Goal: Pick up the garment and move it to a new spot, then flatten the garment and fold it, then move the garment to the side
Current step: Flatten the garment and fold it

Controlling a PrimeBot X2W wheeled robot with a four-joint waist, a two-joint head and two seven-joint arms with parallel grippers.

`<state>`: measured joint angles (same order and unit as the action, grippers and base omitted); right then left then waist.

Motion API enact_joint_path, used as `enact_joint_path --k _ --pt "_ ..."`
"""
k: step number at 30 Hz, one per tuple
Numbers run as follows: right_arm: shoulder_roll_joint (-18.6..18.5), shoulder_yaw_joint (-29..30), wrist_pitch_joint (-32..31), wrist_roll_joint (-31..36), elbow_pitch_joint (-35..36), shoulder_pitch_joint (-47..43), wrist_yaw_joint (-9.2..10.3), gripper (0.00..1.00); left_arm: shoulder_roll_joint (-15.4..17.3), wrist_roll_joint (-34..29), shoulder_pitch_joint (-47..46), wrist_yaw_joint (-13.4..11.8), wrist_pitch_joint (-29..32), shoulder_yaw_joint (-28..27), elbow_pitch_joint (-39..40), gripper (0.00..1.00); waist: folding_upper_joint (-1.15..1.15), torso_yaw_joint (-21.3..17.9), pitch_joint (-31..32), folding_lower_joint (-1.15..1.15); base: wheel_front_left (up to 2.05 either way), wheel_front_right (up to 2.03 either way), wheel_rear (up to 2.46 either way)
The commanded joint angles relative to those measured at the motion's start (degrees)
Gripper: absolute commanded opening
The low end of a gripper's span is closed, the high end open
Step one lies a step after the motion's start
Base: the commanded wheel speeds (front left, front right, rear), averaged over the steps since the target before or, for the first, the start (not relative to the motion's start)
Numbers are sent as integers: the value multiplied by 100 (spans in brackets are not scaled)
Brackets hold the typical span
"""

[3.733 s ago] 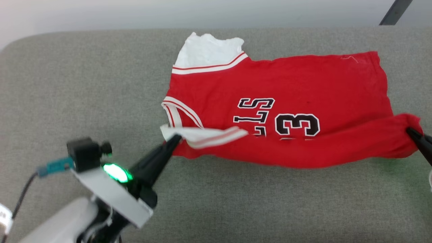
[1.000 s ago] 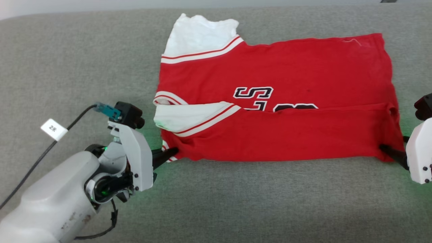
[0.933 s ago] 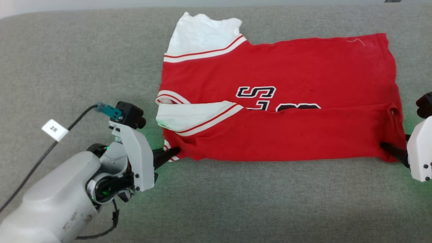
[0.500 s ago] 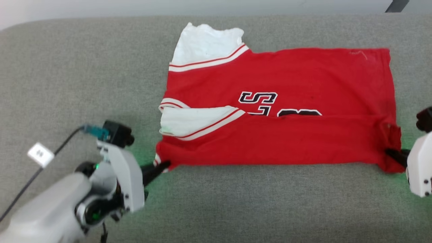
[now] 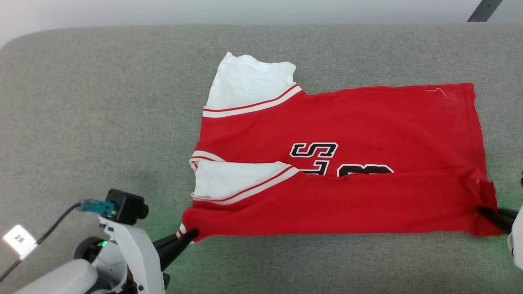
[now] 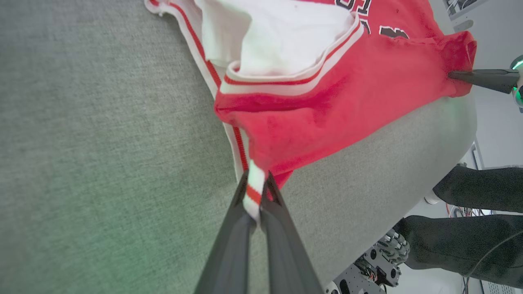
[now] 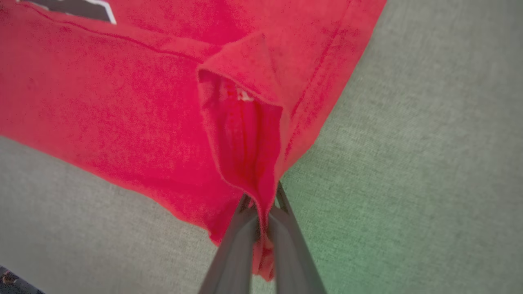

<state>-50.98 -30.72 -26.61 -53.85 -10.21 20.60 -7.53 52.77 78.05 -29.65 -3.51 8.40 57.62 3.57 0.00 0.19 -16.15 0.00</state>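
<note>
The garment point(image 5: 343, 163), a red jersey with white sleeves and partly covered black lettering, lies on the grey padded table point(image 5: 102, 122), its near edge folded over the front. My left gripper point(image 5: 192, 234) is shut on the striped trim at the garment's near left corner point(image 6: 255, 190). My right gripper point(image 5: 481, 211) is shut on the red hem at the near right corner point(image 7: 261, 196). In the left wrist view the right gripper point(image 6: 451, 74) shows at the far end of the garment point(image 6: 327, 102).
The grey table runs wide on all sides of the garment, with bare surface to the left and in front point(image 5: 327, 265). A cable with a white tag point(image 5: 18, 240) trails from my left arm. A person's dark legs point(image 6: 470, 220) stand past the table edge.
The right gripper closed on the garment's near right corner. Both grippers have pulled the near edge toward me, and the whole garment has moved with it over the table, so it sits lower in view.
</note>
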Motion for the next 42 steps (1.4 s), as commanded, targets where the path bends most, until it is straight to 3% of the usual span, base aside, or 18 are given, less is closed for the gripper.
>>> enact_joint_path --k 1,2,9,15,20,24,32,36,37,40,42 --pt "29 149 148 58 26 -73 9 100 68 -71 70 -84 -83 -37 71 56 0 5 1 0 0 0 0" --pt "56 243 267 117 55 -132 9 100 98 -112 75 -138 -153 -63 124 100 0 15 3 0 0 0 0" --pt "118 849 1370 644 488 -470 9 100 274 -303 36 -609 -808 -448 197 100 0 -3 -23 0 0 0 0" --pt "761 1293 2781 1355 685 -333 9 100 -23 -669 -233 -874 -2028 -1034 -176 100 0 -248 -159 0 0 0 0" --pt "1396 1486 3659 1794 718 -145 9 100 -415 -856 -706 -543 -2311 -1580 -973 100 0 -580 -387 0 0 0 0" --pt "1813 1556 4039 2018 855 11 9 100 -662 -1251 -1473 -250 -2307 -1618 -1824 100 0 -886 -635 0 0 0 0" --pt "2228 1641 4176 2149 1019 153 9 100 -1179 -1642 -3275 340 -1262 -1275 -3870 100 0 -1470 -1070 0 0 0 0" --pt "2398 1815 4180 2139 1204 59 9 100 -1431 -1659 -3919 631 104 -851 -4702 100 0 -1636 -1211 0 0 0 0" --pt "2398 1815 4180 2139 1204 59 9 100 -1431 -1659 -3919 631 104 -851 -4702 100 0 -1636 -1211 0 0 0 0" --pt "2463 1945 4182 2141 1300 -52 9 100 -1611 -1518 -4341 753 1273 -637 -5158 100 0 -1690 -1301 0 0 0 0" --pt "2488 1995 4182 2138 1342 -91 9 100 -1683 -1548 -4640 782 1718 -552 -5365 100 0 -1716 -1359 0 0 0 0"
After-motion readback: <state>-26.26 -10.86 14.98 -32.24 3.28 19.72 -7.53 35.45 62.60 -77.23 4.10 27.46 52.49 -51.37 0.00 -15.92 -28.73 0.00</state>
